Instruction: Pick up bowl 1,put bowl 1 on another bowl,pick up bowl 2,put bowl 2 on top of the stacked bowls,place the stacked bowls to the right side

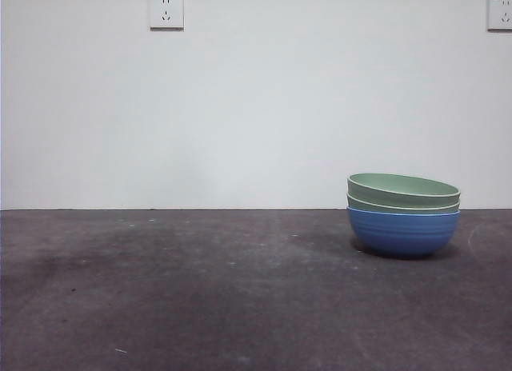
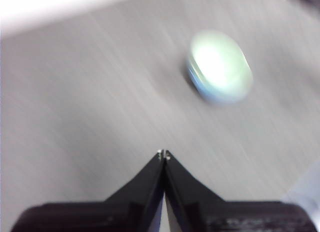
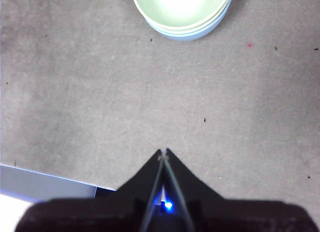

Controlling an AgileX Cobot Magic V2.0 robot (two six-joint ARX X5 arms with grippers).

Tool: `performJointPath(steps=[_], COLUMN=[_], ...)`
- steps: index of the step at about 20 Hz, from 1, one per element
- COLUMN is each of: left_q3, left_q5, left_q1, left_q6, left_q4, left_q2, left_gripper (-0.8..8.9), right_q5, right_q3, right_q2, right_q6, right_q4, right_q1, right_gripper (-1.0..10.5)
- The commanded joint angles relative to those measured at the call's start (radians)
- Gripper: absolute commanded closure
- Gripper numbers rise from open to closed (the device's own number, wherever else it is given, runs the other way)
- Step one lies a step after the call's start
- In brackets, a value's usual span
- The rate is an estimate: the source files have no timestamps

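The stacked bowls stand on the dark table at the right: the medium-blue ribbed bowl at the bottom and two pale green bowls nested in it, the top one slightly tilted. No arm shows in the front view. The left wrist view is blurred and shows the stack far off, with my left gripper shut and empty high above the table. My right gripper is shut on nothing too, above bare table, and the stack lies well ahead of it.
A white wall with two sockets rises behind the table. A pale table edge shows beside my right gripper. Small specks dot the grey table top.
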Motion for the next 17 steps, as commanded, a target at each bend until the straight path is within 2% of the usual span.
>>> performJointPath(steps=[1, 3, 6, 10, 14, 17], left_q3=[-0.040, -0.148, -0.407, -0.789, -1.093, -1.226], left_q5=[-0.005, -0.005, -0.018, -0.067, -0.066, -0.067], left_q1=[0.111, 0.215, 0.338, 0.424, 0.458, 0.458], left_q6=[0.076, 0.094, 0.129, 0.152, 0.140, 0.115], left_q4=[0.145, 0.324, 0.626, 0.908, 1.015, 1.017], left_q2=[-0.098, -0.218, -0.419, -0.634, -0.765, -0.814], left_gripper=[8.16, 8.16, 8.16, 8.16, 8.16, 8.16], right_q5=[0.002, 0.002, 0.002, 0.002, 0.002, 0.002], right_q3=[-0.008, -0.007, -0.008, -0.008, -0.008, -0.008], right_q2=[0.000, 0.000, 0.000, 0.000, 0.000, 0.000], right_q6=[-0.005, -0.005, -0.005, -0.005, -0.005, -0.005], right_q4=[0.004, 0.004, 0.004, 0.004, 0.004, 0.004], right_q1=[0.002, 0.002, 0.002, 0.002, 0.002, 0.002], right_gripper=[9.4, 9.4, 9.4, 9.4, 9.4, 9.4])
